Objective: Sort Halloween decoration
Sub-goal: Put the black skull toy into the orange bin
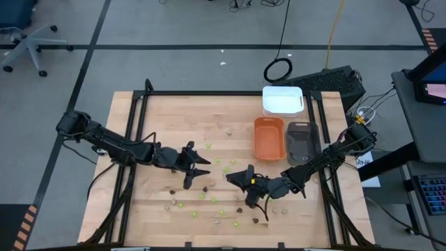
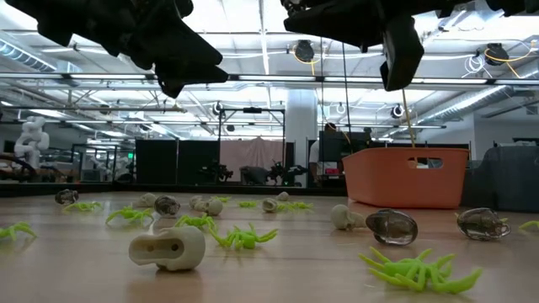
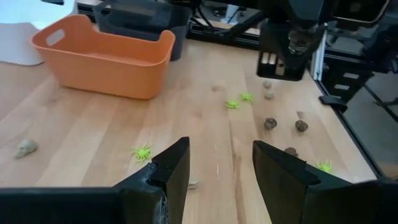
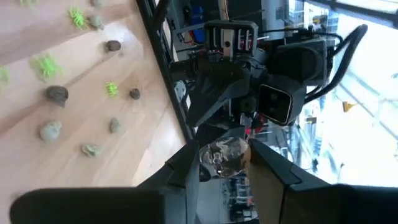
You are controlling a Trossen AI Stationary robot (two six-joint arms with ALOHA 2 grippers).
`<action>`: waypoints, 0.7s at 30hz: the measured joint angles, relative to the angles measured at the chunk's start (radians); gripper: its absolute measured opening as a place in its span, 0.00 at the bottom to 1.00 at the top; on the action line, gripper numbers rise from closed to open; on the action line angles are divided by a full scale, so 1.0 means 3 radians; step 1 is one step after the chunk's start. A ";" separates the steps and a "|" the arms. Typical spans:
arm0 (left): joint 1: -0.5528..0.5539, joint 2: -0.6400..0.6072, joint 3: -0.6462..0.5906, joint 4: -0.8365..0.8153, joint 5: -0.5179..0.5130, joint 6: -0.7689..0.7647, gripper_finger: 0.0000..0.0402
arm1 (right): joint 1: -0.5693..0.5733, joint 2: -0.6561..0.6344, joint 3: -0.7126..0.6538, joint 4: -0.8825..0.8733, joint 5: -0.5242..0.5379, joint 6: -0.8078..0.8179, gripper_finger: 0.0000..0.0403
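Orange tray [image 1: 269, 139] is sitting beside the right gripper [image 4: 225, 163], which is pinching a clear skull piece [image 4: 224, 154]; left gripper [image 3: 216, 169] is gaping open.

No readable text, no labels, no brand marks, no numbers, no signs in any view

tiny decoration pieces [image 1: 209, 187] indistinct, tray contents hidden
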 joint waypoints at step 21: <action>-0.0062 0.0000 0.0000 -0.0013 -0.0135 -0.0046 0.43 | -0.0006 0.0000 -0.0003 0.0025 -0.0011 0.2667 0.22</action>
